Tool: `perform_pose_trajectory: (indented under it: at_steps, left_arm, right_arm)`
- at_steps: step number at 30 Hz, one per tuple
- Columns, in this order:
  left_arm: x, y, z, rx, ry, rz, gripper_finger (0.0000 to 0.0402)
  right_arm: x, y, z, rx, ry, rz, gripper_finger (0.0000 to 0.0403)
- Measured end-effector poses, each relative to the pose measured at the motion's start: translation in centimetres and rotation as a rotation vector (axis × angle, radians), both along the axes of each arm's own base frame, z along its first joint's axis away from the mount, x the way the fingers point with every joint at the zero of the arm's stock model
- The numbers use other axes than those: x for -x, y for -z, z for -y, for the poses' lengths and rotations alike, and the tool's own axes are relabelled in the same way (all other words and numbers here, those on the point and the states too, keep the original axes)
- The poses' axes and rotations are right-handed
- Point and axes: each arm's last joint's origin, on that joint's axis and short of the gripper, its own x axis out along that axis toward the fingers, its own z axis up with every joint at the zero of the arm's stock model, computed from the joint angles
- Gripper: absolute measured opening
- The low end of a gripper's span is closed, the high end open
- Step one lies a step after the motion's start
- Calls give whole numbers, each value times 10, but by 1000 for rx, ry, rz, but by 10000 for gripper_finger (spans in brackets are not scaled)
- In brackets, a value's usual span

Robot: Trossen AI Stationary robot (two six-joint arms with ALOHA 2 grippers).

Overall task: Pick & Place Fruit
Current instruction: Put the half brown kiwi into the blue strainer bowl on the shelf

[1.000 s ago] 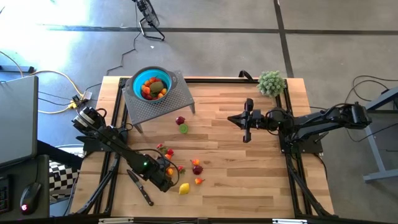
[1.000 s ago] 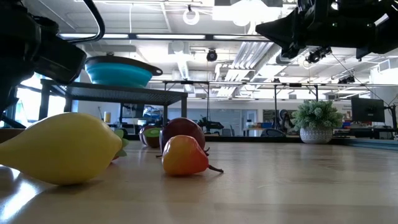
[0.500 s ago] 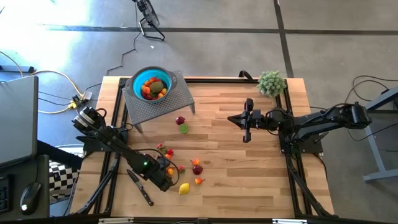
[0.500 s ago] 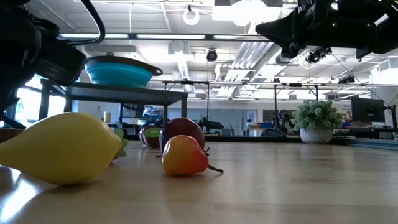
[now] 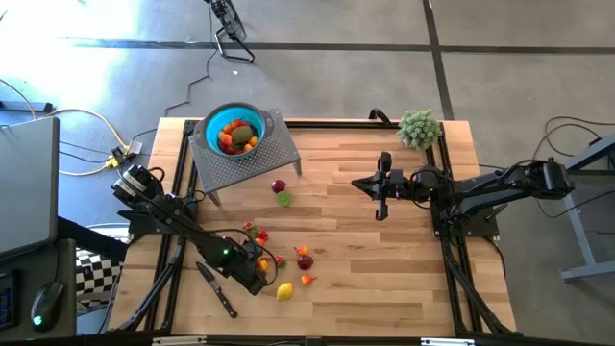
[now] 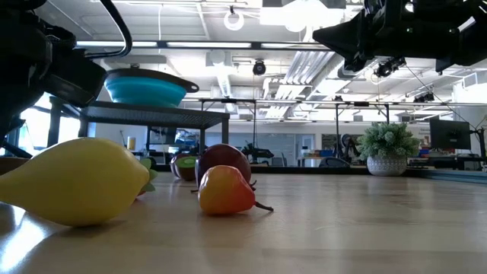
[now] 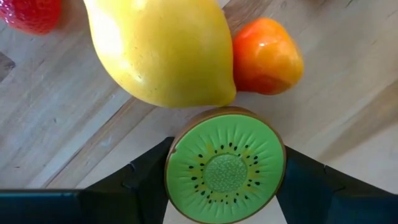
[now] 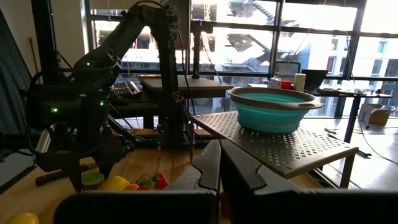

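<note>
From above, the left gripper point(image 5: 258, 270) is sitting down low among the scattered fruit, and its own body is hiding what lies between its fingers. The wrist camera is showing it plainly: a kiwi half point(image 7: 225, 165), cut face up, is sitting squarely between the two dark fingers point(image 7: 146, 177), one at each side of its brown rim. The pads have closed on it and stopped at its width, so it is most likely gripped. Just past the fingertips a yellow lemon point(image 7: 160, 50) is lying against the kiwi half's far edge, with an orange-red fruit point(image 7: 267, 56) beside the lemon and a strawberry point(image 7: 31, 14) cut off at the frame's corner.

The teal bowl point(image 5: 210, 125) is standing on a perforated grey stand point(image 5: 255, 159) well beyond the left fingers, and it is holding several fruits, orange, red and one green point(image 5: 243, 134); the individual kinds are too small to make out.

Loose fruit is lying around the left fingers: a maroon piece point(image 5: 305, 261) off to one side, and farther on toward the stand a dark red one point(image 5: 279, 186) with a lime green one point(image 5: 283, 199) beside it.

The right gripper point(image 5: 382, 185) is hanging over the wood table point(image 5: 384, 279), well away from the fruit, its fingers point(image 8: 205, 168) pressed together on nothing.

A black-handled knife point(image 5: 217, 291) is lying behind the left fingers, and a fuzzy green plant ball point(image 5: 420, 127) is sitting at the far corner.
</note>
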Motion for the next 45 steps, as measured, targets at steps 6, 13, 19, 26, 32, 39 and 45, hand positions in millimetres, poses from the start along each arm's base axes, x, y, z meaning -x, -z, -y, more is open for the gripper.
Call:
perform_pose_trajectory:
  at_steps: [6, 13, 19, 26, 32, 39, 45]
  left_arm:
    - [0, 0, 0, 20, 7, -16, 229]
    - [2, -5, 4, 107, 85, -29, 228]
    - [5, -17, 1, 117, 96, -2, 228]
    - [8, -31, -1, 137, 113, 48, 228]
    - [13, -48, -6, 130, 116, 119, 228]
    - [23, -69, -17, 81, 121, 204, 228]
    - [31, -92, -27, 34, 106, 343, 228]
  right_arm:
    - [0, 0, 0, 0, 0, 0, 2]
    - [0, 0, 0, 0, 0, 0, 2]
    - [0, 0, 0, -4, -1, -1, 2]
    - [0, 0, 0, -4, -1, -2, 2]
    - [0, 0, 0, -4, -1, -2, 2]
    - [0, 0, 0, -4, 0, -1, 2]
    - [0, 0, 0, -4, -1, -1, 2]
